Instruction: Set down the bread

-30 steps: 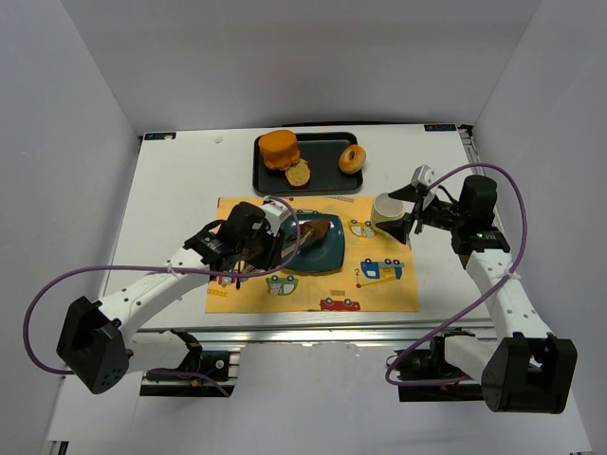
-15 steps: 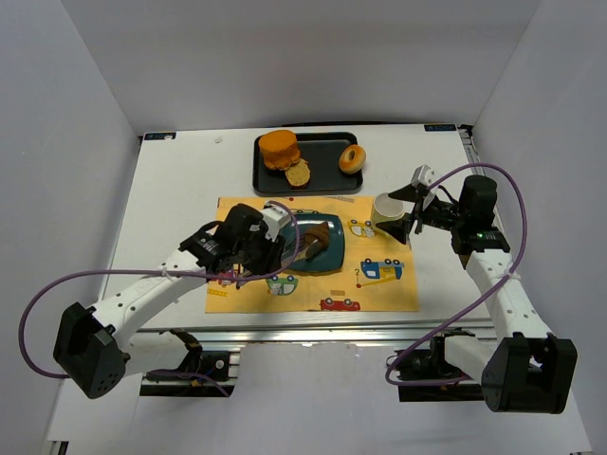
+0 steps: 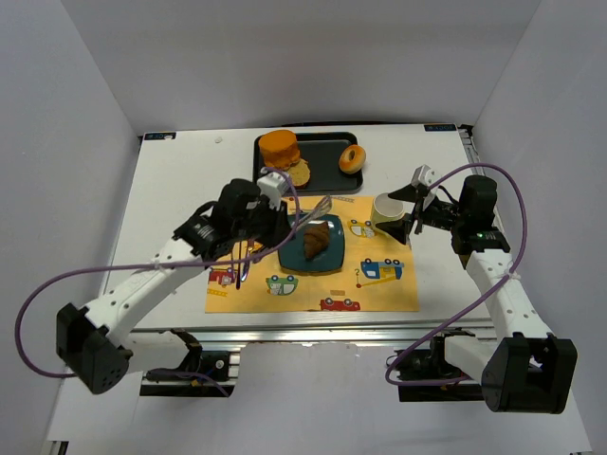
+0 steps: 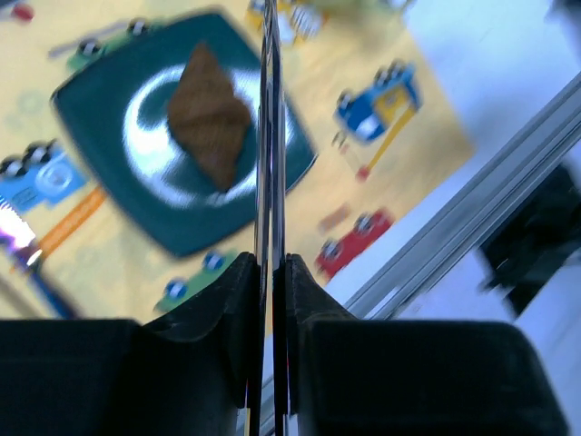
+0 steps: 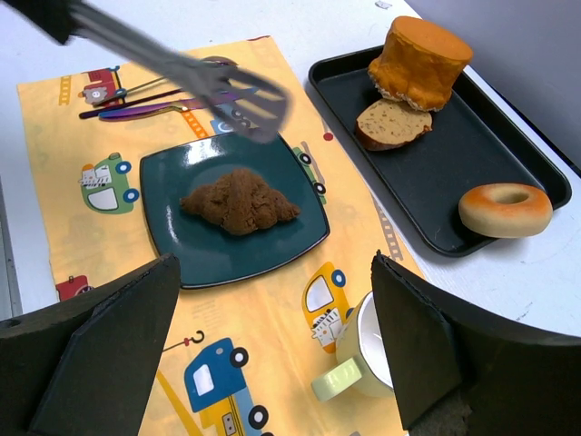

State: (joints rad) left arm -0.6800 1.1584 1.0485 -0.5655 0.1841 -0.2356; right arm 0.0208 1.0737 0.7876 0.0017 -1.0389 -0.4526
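One piece of bread (image 5: 240,202) is noted resting centred on the plate (image 5: 172,177), so the tongs (image 5: 238,94), clamped in the left hand (image 4: 270,272) above the plate's far rim, are best withdrawn high, while the right hand (image 3: 411,214) is held wide, empty, right of the plate.

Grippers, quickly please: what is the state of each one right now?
Left gripper: closed on the metal tongs.
Right gripper: open wide, holding nothing.
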